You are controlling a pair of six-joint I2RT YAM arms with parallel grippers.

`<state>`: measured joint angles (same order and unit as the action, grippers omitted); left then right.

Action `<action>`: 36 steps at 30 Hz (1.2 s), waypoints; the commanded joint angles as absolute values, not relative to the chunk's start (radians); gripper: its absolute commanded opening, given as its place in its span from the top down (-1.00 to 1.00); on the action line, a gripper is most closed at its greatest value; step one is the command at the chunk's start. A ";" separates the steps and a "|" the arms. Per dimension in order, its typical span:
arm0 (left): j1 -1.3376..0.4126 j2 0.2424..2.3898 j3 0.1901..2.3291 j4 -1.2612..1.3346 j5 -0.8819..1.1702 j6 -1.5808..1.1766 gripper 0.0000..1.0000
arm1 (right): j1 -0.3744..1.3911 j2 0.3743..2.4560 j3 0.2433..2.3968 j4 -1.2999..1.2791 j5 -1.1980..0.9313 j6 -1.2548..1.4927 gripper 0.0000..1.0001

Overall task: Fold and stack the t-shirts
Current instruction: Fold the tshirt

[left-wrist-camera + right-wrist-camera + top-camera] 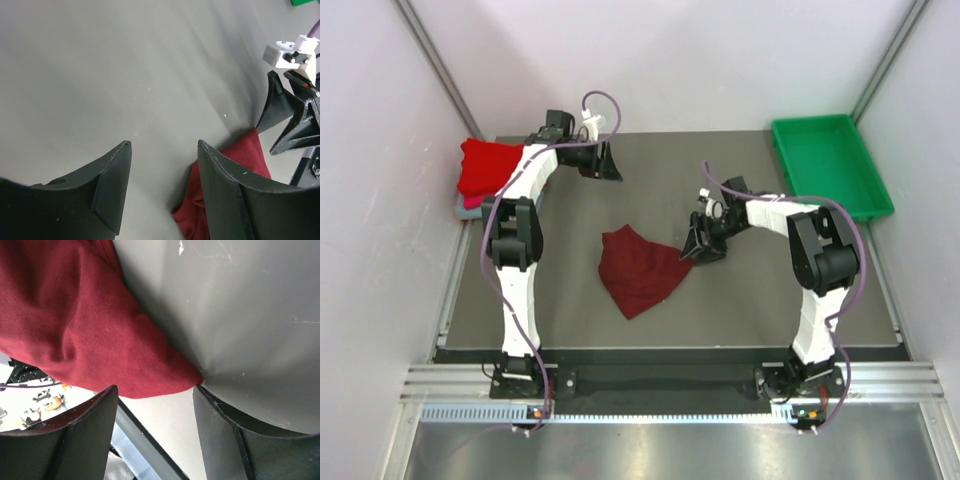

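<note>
Maroon shirt, soft crumpled triangle, tip at right jaws

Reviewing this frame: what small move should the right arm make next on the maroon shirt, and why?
Probably close the right gripper on the corner of the maroon shirt. Its fingers are open with that corner lying at their tips, not yet grasped. The left gripper is open and well away from the cloth.

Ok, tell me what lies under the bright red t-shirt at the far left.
Under the bright red t-shirt, only an edge of pink cloth and a sliver of grey-blue cloth peek out at its near side. The rest of both is covered.
</note>
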<state>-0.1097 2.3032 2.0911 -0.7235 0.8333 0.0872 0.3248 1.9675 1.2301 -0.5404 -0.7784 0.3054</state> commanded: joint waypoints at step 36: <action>-0.087 2.223 2.046 -0.606 0.870 0.017 -0.18 | 0.216 2.052 1.556 -0.555 -0.710 0.210 1.00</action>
<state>-0.0994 2.2726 2.0258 -0.6552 0.8623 0.0196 0.2745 2.0464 1.3724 -0.5491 -0.7441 0.2668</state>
